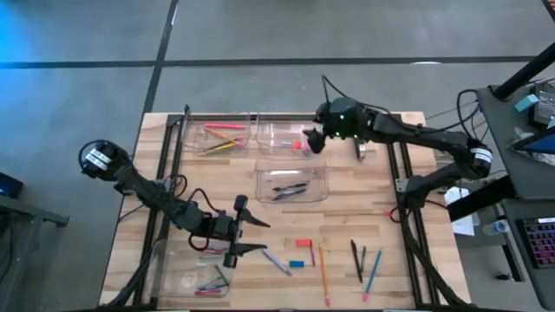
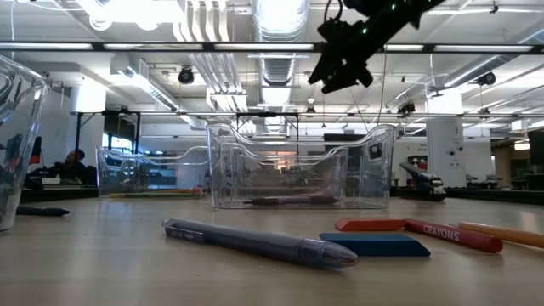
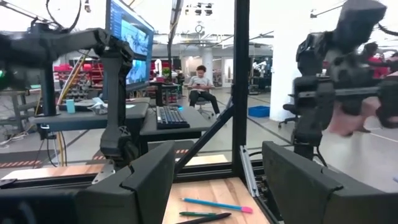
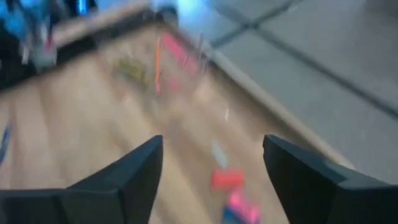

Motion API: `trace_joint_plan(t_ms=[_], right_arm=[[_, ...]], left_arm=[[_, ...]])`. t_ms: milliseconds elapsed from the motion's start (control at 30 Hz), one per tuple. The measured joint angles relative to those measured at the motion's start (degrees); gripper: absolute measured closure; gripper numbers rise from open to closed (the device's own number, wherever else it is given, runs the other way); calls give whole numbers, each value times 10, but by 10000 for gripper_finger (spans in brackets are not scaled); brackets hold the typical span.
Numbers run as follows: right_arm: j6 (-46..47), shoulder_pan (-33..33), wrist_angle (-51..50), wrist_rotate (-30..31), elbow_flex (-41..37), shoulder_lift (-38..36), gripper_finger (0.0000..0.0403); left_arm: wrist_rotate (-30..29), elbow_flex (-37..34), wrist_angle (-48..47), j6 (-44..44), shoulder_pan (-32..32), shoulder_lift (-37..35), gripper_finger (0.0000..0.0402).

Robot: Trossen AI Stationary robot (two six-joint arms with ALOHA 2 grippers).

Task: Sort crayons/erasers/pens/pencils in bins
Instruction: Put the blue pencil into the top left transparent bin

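Right gripper (image 1: 314, 139) hangs above the clear plastic rectangular bin (image 1: 279, 129) at the far middle of the pale wooden table (image 1: 347, 217); in its wrist view the two dark fingers (image 4: 134, 180) stand well apart with nothing between them. Small red-pink block erasers (image 1: 301, 146) lie inside that bin, just below the gripper; the wrist view shows them as a red block (image 4: 227, 179) and a pink one beside it. Left of it, a second clear bin (image 1: 222, 139) holds long thin pink and yellow pencils (image 1: 223, 127). A third clear bin (image 1: 292, 184), nearer the table's middle, holds slim dark pens (image 1: 289, 188).

Left gripper (image 1: 241, 237) is held high at the near left, its fingers spread wide and empty, beside a fourth clear bin (image 1: 192, 276) containing short red, blue and green crayons (image 1: 211, 282).

Loose on the near part of the table lie a red eraser block (image 1: 303, 243), a light blue eraser (image 1: 297, 263), a grey-blue pen (image 1: 277, 263), an orange pencil (image 1: 323, 273), dark pens (image 1: 356, 260) and a blue stick (image 1: 373, 274).
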Motion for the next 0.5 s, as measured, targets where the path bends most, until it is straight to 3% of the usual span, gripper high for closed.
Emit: trace_joint_plan(t_ms=[167,267,367,500], right_arm=[[1,52,-273,-1,79,-1,121],[48,103,-413,-2,105,-10,125],[124,168,-497,-1,115,-29,132],[242,282,-527,0,105,-58,142]], left_arm=[[0,0,-10,0,1,0,176],[0,0,-9,0,1,0,176],[1,0,-9,0,3,0,176],[1,0,-9,0,4,0,176]])
